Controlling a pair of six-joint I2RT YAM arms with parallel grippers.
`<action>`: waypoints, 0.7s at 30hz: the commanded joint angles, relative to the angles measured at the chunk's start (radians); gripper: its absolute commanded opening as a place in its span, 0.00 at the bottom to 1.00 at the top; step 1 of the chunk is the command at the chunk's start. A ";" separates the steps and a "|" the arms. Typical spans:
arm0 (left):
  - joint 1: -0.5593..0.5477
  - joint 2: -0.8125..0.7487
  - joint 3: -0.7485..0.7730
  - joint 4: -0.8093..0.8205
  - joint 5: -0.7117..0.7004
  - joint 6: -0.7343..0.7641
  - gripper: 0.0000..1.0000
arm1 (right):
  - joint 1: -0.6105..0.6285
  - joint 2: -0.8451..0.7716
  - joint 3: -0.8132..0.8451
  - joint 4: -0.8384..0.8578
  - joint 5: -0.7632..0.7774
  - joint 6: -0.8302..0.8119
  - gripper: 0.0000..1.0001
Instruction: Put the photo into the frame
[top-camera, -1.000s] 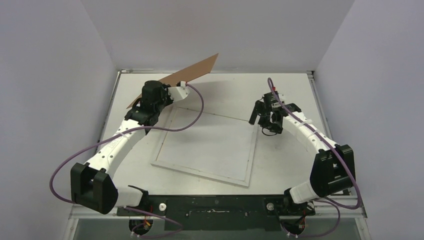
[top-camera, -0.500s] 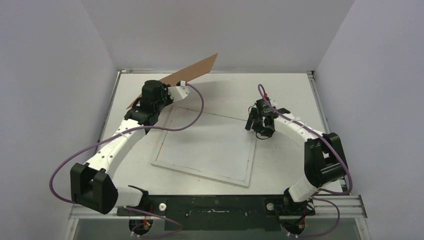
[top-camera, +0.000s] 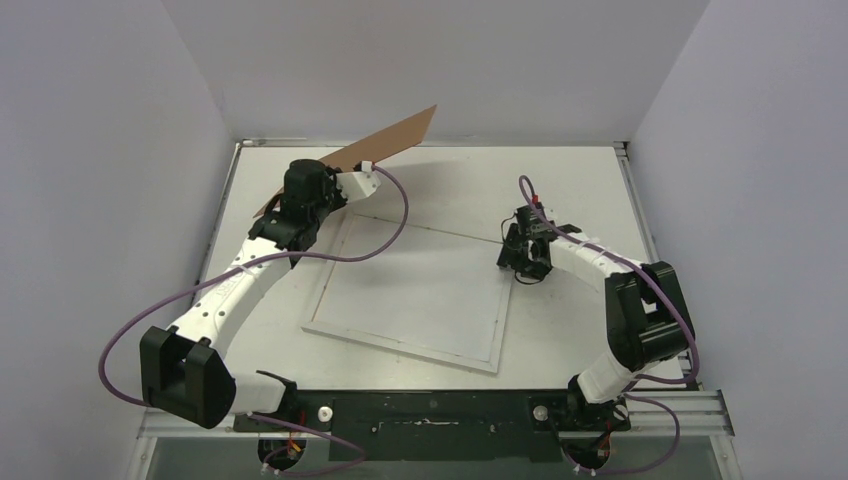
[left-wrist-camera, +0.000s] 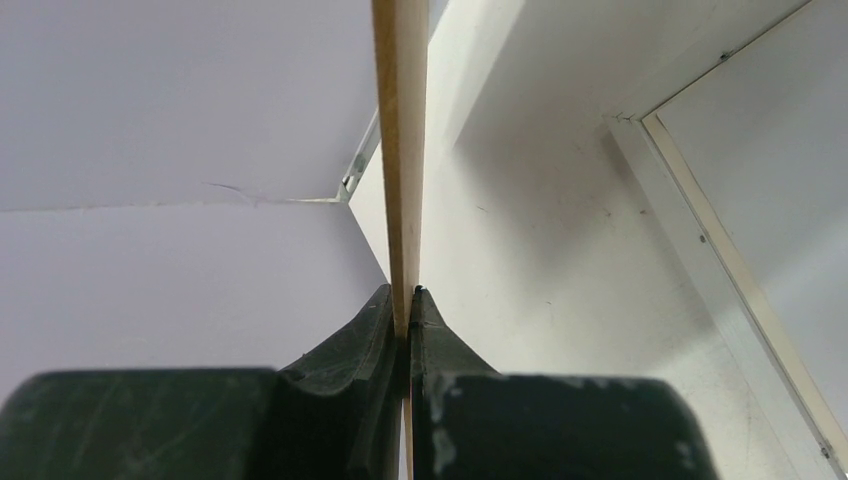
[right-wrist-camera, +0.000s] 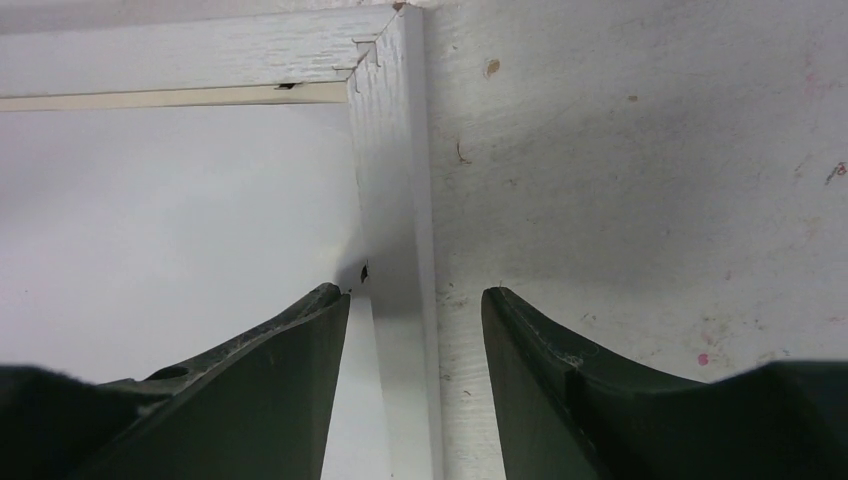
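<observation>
Right wrist view: frame (right-wrist-camera: 395, 200) rail runs 12-to-6 through the right pincer (right-wrist-camera: 415, 295), jaws parted, nothing gripped; left pincer (left-wrist-camera: 403, 295) clenches the backing board (left-wrist-camera: 400, 150).

The frame (right-wrist-camera: 392, 200) is laid flat at mid-table, turned askew. A narrow white border, mitred at the far-right corner, is seen around a pale middle.

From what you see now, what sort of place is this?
Probably a robot test cell in a lab. Plain white walls enclose a white table on three sides, a left arm and a right arm are bolted at its near edge, with a frame and a brown board as props.
</observation>
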 joint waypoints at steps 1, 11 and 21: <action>-0.004 -0.023 0.076 0.102 -0.017 -0.021 0.00 | -0.021 -0.020 -0.021 0.073 -0.028 -0.005 0.52; -0.010 -0.027 0.073 0.094 -0.020 -0.022 0.00 | -0.041 -0.029 -0.036 0.110 -0.064 0.000 0.51; -0.013 -0.034 0.053 0.093 -0.022 -0.019 0.00 | -0.056 -0.037 -0.041 0.125 -0.074 0.003 0.44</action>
